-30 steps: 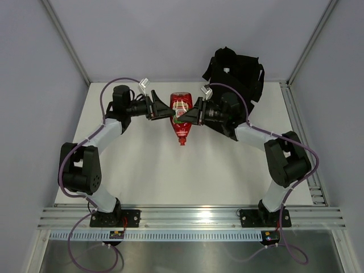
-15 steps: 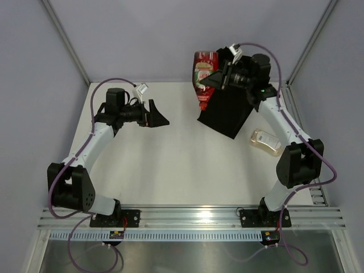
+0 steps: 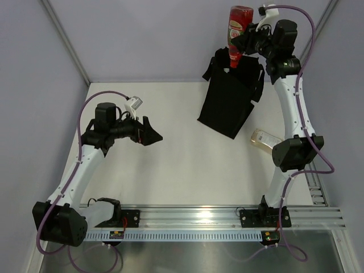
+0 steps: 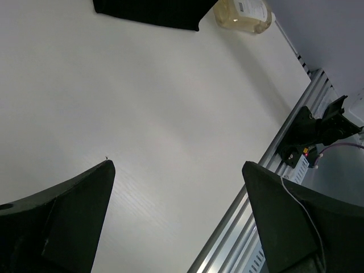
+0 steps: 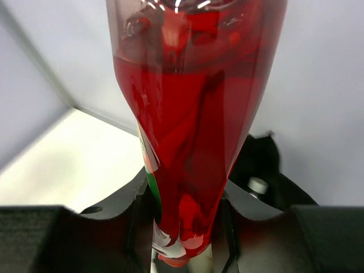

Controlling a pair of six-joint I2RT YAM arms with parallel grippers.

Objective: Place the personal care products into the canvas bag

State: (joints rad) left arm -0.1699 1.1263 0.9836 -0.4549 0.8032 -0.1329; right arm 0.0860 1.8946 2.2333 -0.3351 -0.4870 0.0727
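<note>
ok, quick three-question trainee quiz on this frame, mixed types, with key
1. True or false: the left hand grips a bottle.
2. The red see-through plastic bottle is: A) gripped by the left hand, B) held cap-down by the right hand above the black fabric bag, C) tucked inside the bag.
3. What lies on the white table to the right of the bag?
Key: 1 false, it is open and empty. 2 B. 3 a pale yellowish clear bottle.

A red bottle hangs cap-down above the black canvas bag at far right; a beige bottle lies just right of the bag.
</note>
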